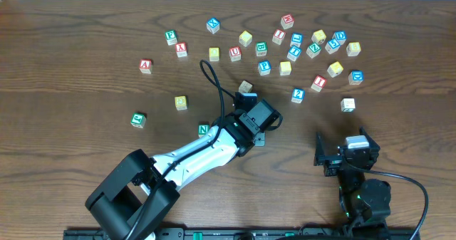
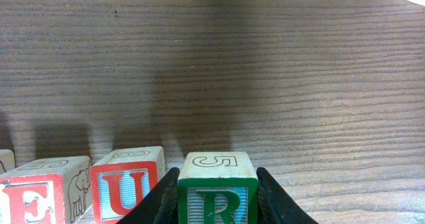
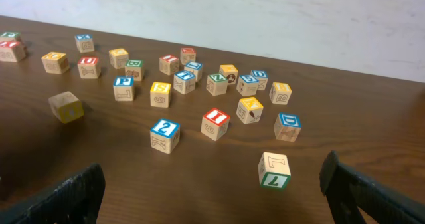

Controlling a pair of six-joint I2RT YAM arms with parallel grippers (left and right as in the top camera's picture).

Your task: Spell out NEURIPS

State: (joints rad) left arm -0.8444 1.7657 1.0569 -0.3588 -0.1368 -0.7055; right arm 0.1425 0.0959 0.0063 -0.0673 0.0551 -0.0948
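Gripping the green R cube (image 2: 216, 204) from both sides, the left gripper (image 2: 218, 181) is closed narrowly on it, with its 2 dark fingers (image 2: 163, 201) pressed flat against the cube's left and right faces. The cube stands upright with its R facing the wrist camera and an outlined 5 on its top face. Whether its underside rests on the table (image 1: 71, 26) cannot be told, because the frame cuts it off.

Just to the left of it stands the red U cube (image 2: 126, 191), with one finger in the narrow gap between the 2. Left of that is the red E cube (image 2: 36, 197), close beside the U. In the overhead view the arm covers this part of the row, and only the green N cube (image 1: 204, 129) shows at the arm's left edge.

The right gripper (image 3: 214, 194) is raised near the right front of the table, with its jaws spread wide and nothing between them. Ahead of it lies the scatter of loose cubes. The red I cube (image 3: 215, 123) is near the middle, and the blue P cube (image 3: 123, 88) is further back to the left. A tilted yellow cube (image 3: 66, 106) sits apart from the rest. A yellow S can be read left of the middle.
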